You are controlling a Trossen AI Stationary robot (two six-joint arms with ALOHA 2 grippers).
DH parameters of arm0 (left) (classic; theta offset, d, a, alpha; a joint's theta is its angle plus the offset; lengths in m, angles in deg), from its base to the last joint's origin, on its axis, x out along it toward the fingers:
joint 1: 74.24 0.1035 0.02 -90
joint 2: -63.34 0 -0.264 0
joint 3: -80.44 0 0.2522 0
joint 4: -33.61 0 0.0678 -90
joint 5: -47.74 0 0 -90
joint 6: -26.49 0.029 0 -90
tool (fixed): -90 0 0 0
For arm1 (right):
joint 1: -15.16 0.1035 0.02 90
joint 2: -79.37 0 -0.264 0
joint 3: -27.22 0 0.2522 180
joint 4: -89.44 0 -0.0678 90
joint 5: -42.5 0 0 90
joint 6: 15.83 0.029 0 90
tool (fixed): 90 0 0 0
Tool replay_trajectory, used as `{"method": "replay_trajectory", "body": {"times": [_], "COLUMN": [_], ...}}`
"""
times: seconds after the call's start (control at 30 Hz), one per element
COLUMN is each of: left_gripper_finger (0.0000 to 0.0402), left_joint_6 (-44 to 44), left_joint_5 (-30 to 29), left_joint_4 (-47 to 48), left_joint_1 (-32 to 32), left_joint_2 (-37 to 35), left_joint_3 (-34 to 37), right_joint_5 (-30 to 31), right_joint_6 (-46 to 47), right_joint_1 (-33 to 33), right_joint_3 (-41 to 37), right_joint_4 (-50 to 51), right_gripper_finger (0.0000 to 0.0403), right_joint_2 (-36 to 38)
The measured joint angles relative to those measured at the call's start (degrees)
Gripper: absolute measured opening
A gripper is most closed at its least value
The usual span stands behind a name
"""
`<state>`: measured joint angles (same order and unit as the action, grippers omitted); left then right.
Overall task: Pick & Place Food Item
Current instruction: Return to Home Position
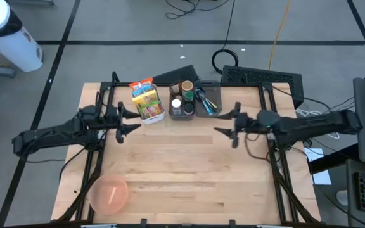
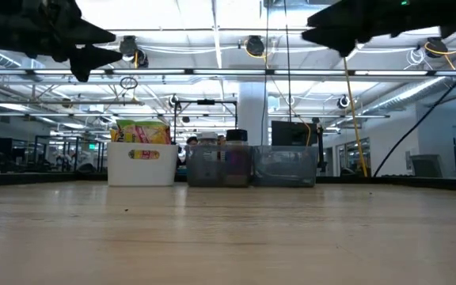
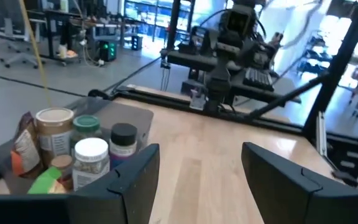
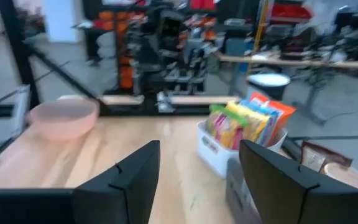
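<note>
- Check the left end effector [image 1: 134, 120]. Its two fingers [image 3: 135, 177] stand wide apart, with nothing between them and nothing touching them. It hangs above the surface [image 1: 182, 171] on the left side, near the white bin [image 2: 141, 168].
- Check the right end effector [image 1: 224, 123]. Its fingers [image 4: 126, 180] are likewise spread wide and hold nothing. It hangs above the surface on the right side, near the right black bin [image 2: 285, 168].
- In the low view you see both end effectors high in the picture, well clear of the surface.
- Locate the green noodle pack [image 1: 148, 104]. It stands upright inside the white bin at the far edge of the surface. It is near the left end effector and well apart from the right one.
- Note its look: a glossy pack printed in green and yellow, its top rising above the bin rim. A yellow pack [image 1: 141, 85] stands next to it in the same bin.
- Note the left black bin [image 2: 216, 168], between the white bin and the right black bin. It holds several jars and bottles, among them a white-capped seasoning bottle [image 3: 91, 158].
- A pink bowl [image 1: 109, 193] sits at the near left corner of the surface, well apart from both end effectors.
</note>
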<state>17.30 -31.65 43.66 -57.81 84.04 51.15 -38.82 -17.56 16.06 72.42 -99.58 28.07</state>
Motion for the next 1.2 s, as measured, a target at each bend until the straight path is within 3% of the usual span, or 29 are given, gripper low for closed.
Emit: {"method": "replay_trajectory", "body": {"times": [0.13,0.27,0.5,0.63,0.83,1.1,1.2], "left_gripper_finger": [0.0237,0.0237,0.0237,0.0237,0.0237,0.0237,0.0237], "left_joint_6": [3.2,5.9,7.8,9.1,9.9,6.4,5.2], "left_joint_5": [0.0,0.0,0.0,-0.1,-0.6,-2.2,-3.3], "left_joint_4": [0.7,0.4,0.2,0.2,-0.9,-16.5,-14.8], "left_joint_1": [-1.9,-3.8,-6.5,-7.6,-7.9,-7.7,-7.4], "left_joint_2": [0.0,0.0,-0.1,-0.1,-0.2,-3.0,-4.8], "left_joint_3": [0.0,0.0,0.0,0.0,0.8,13.3,14.7], "right_joint_5": [-2.9,-3.0,-3.0,-2.8,-3.0,-2.9,-2.9], "right_joint_6": [-0.4,-0.7,0.0,0.6,1.5,1.4,2.6], "right_joint_1": [-0.6,-0.6,-0.6,-0.6,-0.5,-0.6,-0.6], "right_joint_3": [0.0,-5.0,-23.3,-29.3,-30.0,-30.1,-30.1], "right_joint_4": [9.7,8.9,-13.9,-22.6,-18.0,-10.0,-5.6], "right_gripper_finger": [0.0212,0.0212,0.0212,0.0212,0.0212,0.0212,0.0212], "right_joint_2": [9.7,16.5,23.1,25.7,28.3,34.3,38.2]}}
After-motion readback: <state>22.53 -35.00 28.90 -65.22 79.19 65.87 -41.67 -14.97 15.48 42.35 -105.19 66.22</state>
